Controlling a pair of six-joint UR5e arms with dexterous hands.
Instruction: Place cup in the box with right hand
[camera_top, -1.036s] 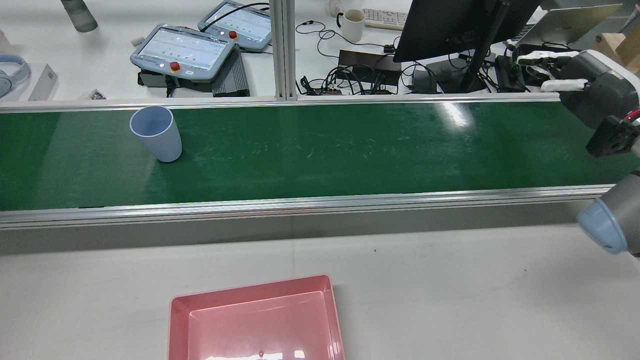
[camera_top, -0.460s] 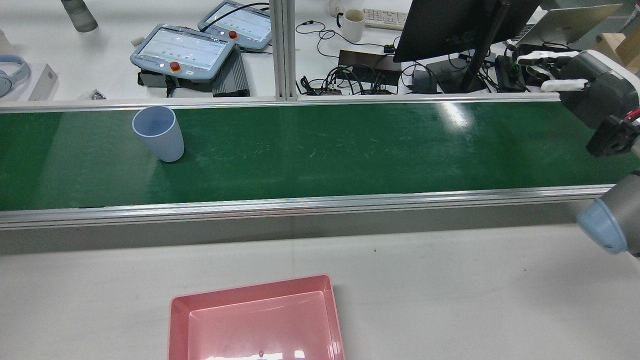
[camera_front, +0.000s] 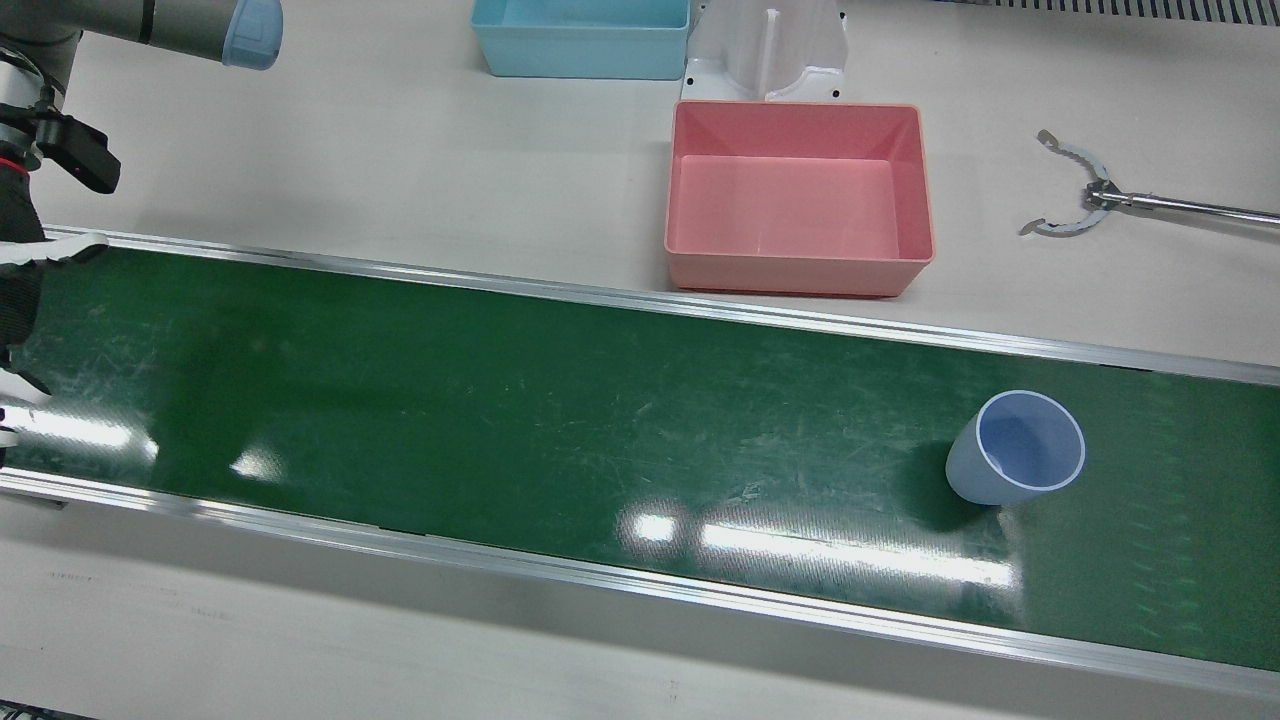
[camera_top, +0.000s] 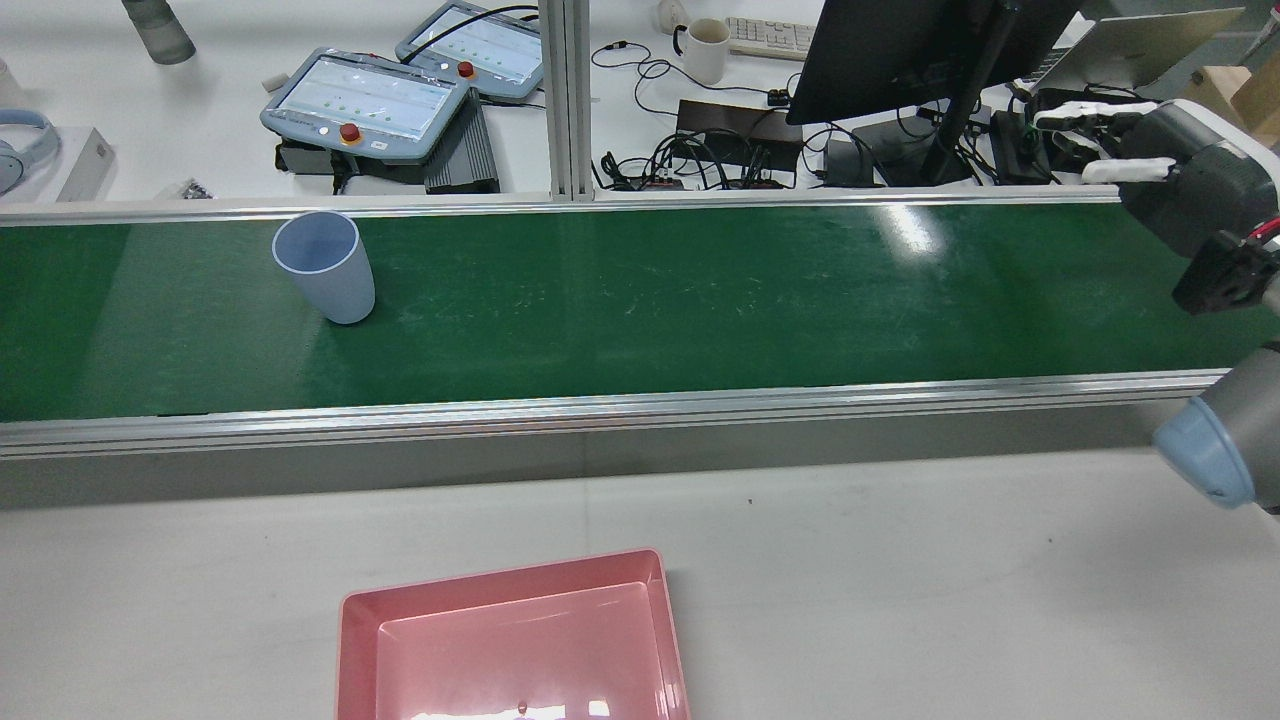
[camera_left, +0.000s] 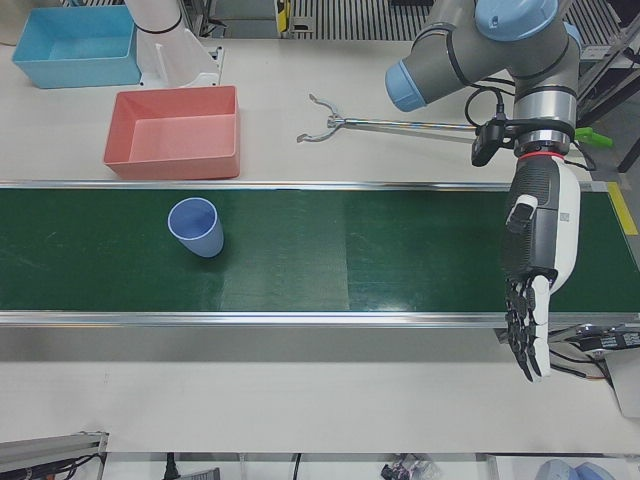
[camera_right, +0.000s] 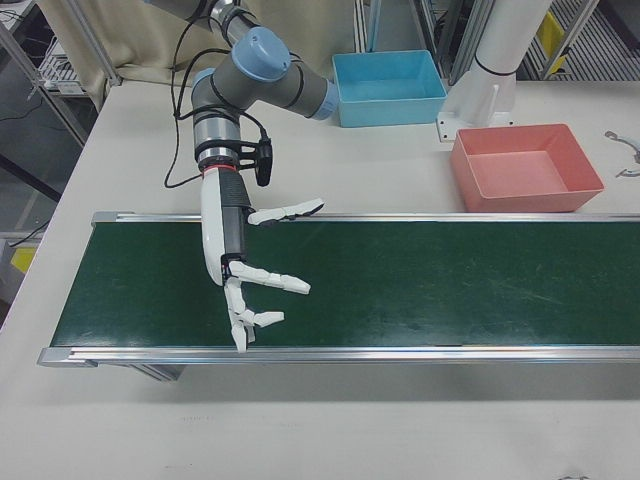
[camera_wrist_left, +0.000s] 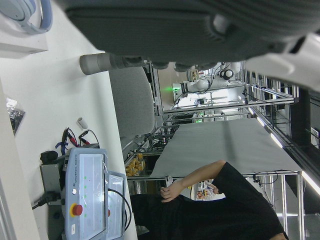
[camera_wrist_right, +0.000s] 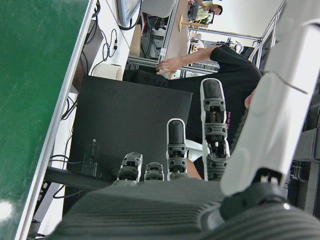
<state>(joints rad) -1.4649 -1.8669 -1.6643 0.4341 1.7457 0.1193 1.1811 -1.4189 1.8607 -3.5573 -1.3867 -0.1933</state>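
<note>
A light blue cup stands upright on the green belt, also seen in the rear view and the left-front view. The pink box sits empty on the table beside the belt. My right hand is open with fingers spread above the far end of the belt, far from the cup; its fingers hold nothing. My left hand is open, fingers straight, over the other end of the belt.
A blue bin and a white pedestal stand behind the pink box. A metal grabber tool lies on the table near the box. Aluminium rails edge the belt.
The cup has shifted slightly to the right along the belt in the rear view. The right hand has not moved.
</note>
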